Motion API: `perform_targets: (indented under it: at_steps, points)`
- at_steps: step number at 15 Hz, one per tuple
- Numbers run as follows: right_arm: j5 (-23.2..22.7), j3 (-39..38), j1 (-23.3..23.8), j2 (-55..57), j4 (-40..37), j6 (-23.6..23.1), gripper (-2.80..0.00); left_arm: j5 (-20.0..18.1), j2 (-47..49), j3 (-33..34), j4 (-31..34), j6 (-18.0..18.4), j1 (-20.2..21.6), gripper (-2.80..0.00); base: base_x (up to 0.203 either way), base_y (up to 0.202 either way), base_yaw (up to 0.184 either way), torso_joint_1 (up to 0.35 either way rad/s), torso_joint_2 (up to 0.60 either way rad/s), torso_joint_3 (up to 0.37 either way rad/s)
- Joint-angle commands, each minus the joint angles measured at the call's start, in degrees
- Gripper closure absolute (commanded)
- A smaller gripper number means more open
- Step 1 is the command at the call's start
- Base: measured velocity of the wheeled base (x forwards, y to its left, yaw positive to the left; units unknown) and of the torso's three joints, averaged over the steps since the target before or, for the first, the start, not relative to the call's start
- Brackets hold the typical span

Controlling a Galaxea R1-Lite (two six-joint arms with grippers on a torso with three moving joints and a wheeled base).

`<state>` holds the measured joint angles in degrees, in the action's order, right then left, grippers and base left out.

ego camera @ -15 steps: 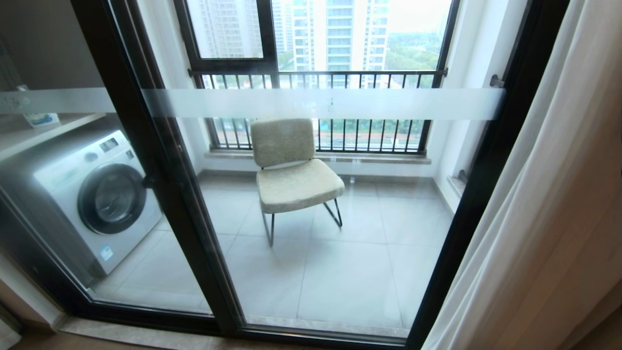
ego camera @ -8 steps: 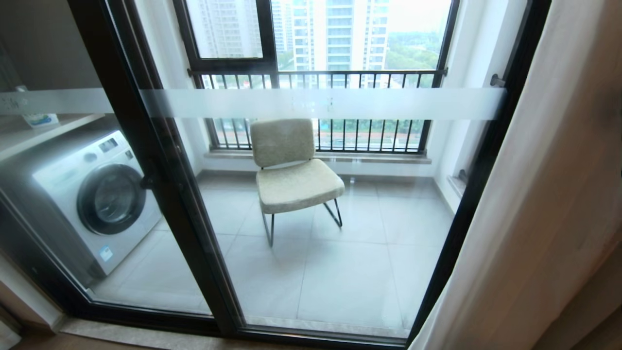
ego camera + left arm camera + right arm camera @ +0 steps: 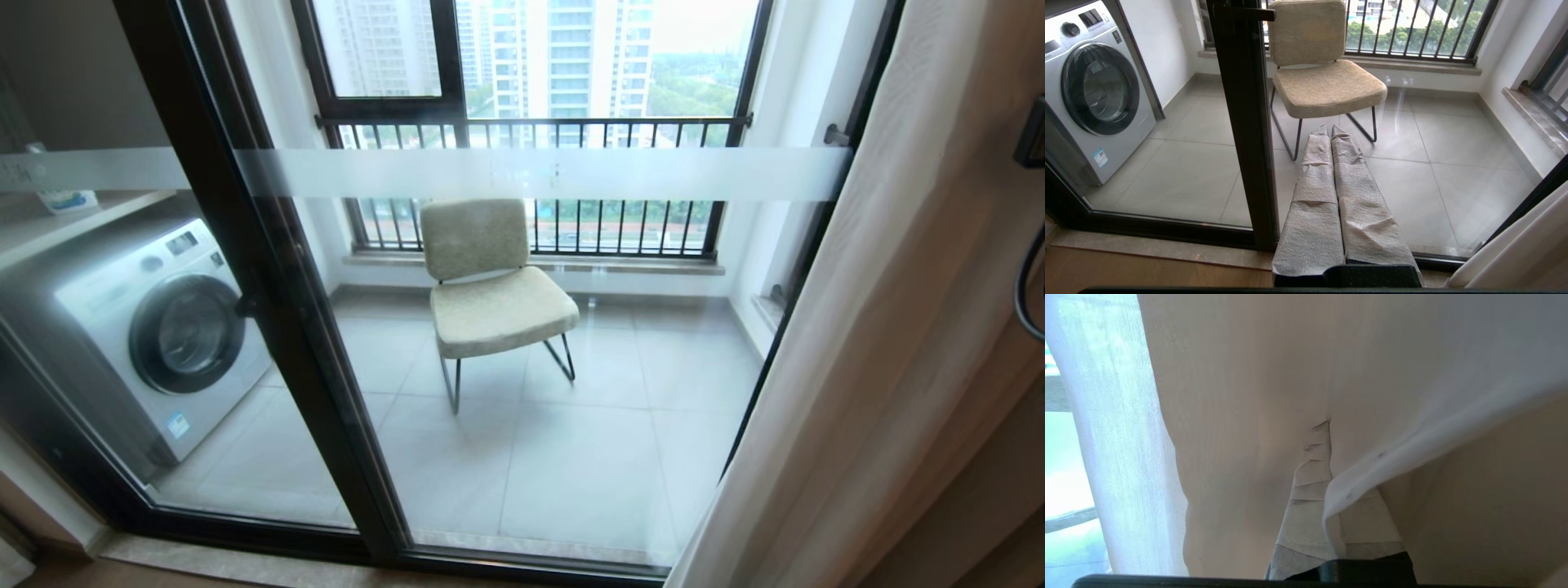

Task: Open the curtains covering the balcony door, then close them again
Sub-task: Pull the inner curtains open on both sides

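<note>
My right end effector [image 3: 1327, 428] closed, tips pressed into the curtains [image 3: 1241, 416], their fold draped over it; left end effector [image 3: 1330, 132] closed.

A high-rise flat, this: beyond the black-framed glass balcony door [image 3: 277, 269] sit a white front-loading washing machine [image 3: 155, 335] and a beige padded chair [image 3: 490, 278] on grey tiles, tower blocks [image 3: 563, 57] outside, floor-length beige-grey curtains [image 3: 906, 327] hanging alongside

Beige curtains [image 3: 914, 343] with white sheers bunched at right edge of black-framed, frosted-banded balcony door [image 3: 539, 343]
</note>
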<state>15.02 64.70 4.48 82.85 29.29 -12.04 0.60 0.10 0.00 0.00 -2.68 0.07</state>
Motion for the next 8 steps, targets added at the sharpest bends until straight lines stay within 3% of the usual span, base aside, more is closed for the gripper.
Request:
perform_targets:
  at_steps: [1, 8]
  points:
    - [0.1, 0.2, 2.8, 0.7, 0.2, -0.1, 0.0, 0.0, -0.1, 0.0, 0.0, 0.0, 0.0, 0.0, 0.0, 0.0, 0.0, 0.0, 0.0, 0.0]
    - [-0.3, 4.9, 12.0, 2.0, -2.7, 0.1, 0.0, 0.0, 0.0, 0.0, 0.0, 0.0, 0.0, 0.0, 0.0, 0.0, 0.0, 0.0, 0.0, 0.0]
